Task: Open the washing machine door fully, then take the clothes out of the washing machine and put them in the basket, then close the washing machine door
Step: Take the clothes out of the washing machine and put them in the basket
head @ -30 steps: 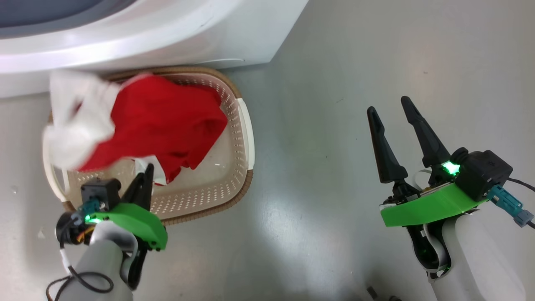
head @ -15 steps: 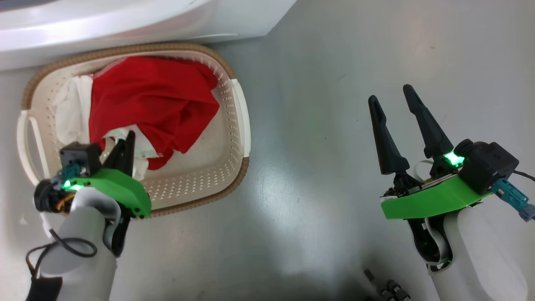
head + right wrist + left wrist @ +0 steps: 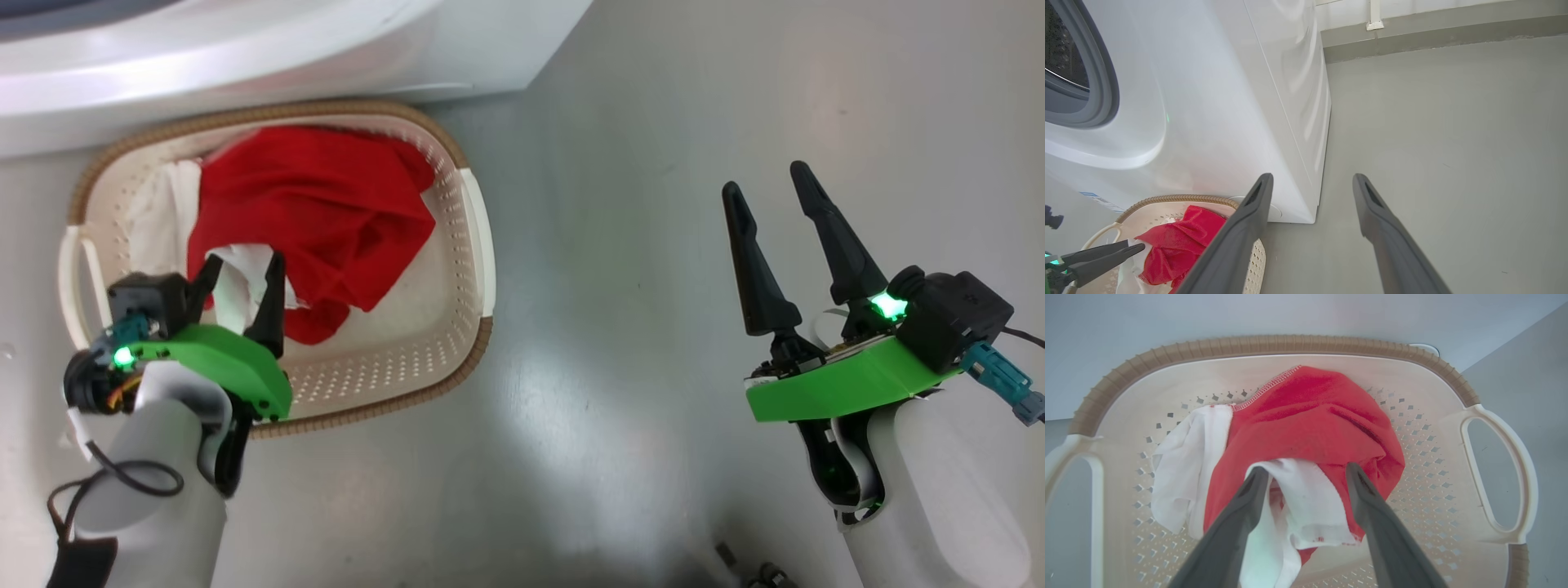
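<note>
The cream basket [image 3: 478, 245] with a brown rim sits on the floor against the front of the white washing machine [image 3: 245, 57]. The red and white clothes [image 3: 318, 204] lie heaped inside it. My left gripper [image 3: 245, 265] hangs open just over the heap, and the left wrist view shows its fingers spread to either side of a white fold of the clothes [image 3: 1310, 416] in the basket [image 3: 1269, 343]. My right gripper [image 3: 763, 180] stands open and empty over the bare floor to the right. The washing machine door is out of view.
The right wrist view looks past my right gripper [image 3: 1312, 177] at the washing machine [image 3: 1229, 102], its grey rubber ring [image 3: 1106, 81] and the drum [image 3: 1061, 49] behind it. Grey floor [image 3: 637, 327] stretches right of the basket, with a wall skirting [image 3: 1433, 36] beyond.
My left gripper has gone from shut to open, and the clothes that hung from it above the basket now lie in the basket. The head camera has shifted slightly. The right arm is unchanged.
</note>
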Robot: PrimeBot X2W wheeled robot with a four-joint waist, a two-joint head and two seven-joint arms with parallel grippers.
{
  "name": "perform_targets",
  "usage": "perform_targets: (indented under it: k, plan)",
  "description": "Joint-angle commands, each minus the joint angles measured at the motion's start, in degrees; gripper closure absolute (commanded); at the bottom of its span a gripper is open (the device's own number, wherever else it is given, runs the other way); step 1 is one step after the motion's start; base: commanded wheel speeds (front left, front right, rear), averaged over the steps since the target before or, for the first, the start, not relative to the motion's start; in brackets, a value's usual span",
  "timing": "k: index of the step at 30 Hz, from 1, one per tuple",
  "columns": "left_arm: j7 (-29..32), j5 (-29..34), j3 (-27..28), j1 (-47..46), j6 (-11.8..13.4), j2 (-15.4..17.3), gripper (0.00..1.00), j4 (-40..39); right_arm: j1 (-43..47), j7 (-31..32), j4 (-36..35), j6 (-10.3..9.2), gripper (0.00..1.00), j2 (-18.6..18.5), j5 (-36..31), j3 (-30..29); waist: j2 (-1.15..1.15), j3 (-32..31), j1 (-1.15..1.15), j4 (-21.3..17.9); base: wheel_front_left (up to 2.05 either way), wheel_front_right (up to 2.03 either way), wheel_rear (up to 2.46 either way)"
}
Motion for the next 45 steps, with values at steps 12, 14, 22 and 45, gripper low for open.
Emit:
perform_targets:
  k: [12, 14, 22, 45]
  plan:
    - [-0.3, 0.6, 5.1, 9.5, -0.3, 1.0, 0.0, -7.1, 4.3, -0.4, 0.9, 0.28, 0.0, 0.1, -1.6, -0.3, 0.0, -11.6, 0.0, 1.7, 0.0, 0.0, 0.0]
    - [-0.3, 1.2, 6.0, 10.7, -0.3, 0.9, 0.0, -9.0, 5.0, -0.4, 1.2, 0.28, 0.0, 0.1, -1.7, -0.5, 0.0, -13.4, 0.0, 1.9, 0.0, 0.0, 0.0]
    - [-0.3, 3.5, 9.3, 16.1, -0.3, 0.2, 0.0, -16.0, 8.1, -0.4, 2.4, 0.28, 0.0, 0.1, -2.0, -1.0, 0.0, -19.8, 0.0, 2.4, 0.0, 0.0, 0.0]
    - [-0.3, 10.0, 19.3, 35.7, -0.3, -3.8, 0.0, -39.0, 19.4, -0.4, 3.2, 0.28, 0.0, -1.4, -1.8, -3.0, 0.0, -35.4, 0.0, 3.2, 0.0, 0.0, 0.0]
